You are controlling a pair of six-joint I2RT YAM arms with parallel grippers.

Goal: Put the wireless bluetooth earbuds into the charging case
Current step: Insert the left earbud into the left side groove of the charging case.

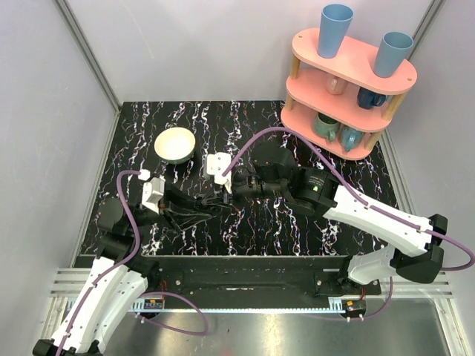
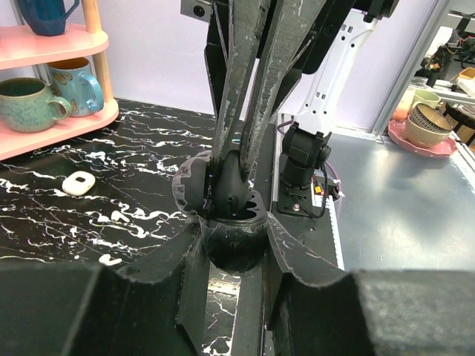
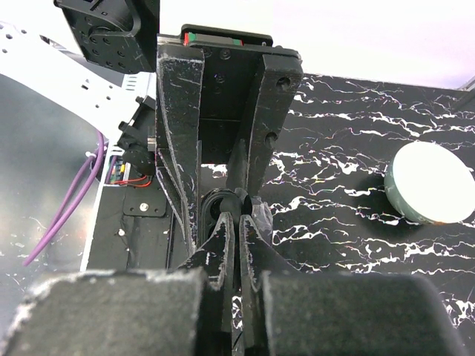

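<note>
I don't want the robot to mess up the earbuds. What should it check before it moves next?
1. Case held: ok; it is in the left gripper.
2. Nothing loose: ok; one earbud is in the right gripper's tips, at the case.
3. Second earbud found: cannot tell; not seen.
4. Left gripper free: not ok; shut on the dark round case.
5. Right gripper free: not ok; its tips are nearly shut on an earbud at that case.

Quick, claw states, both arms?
Left claw: closed on the dark round case.
Right claw: closed on an earbud.
</note>
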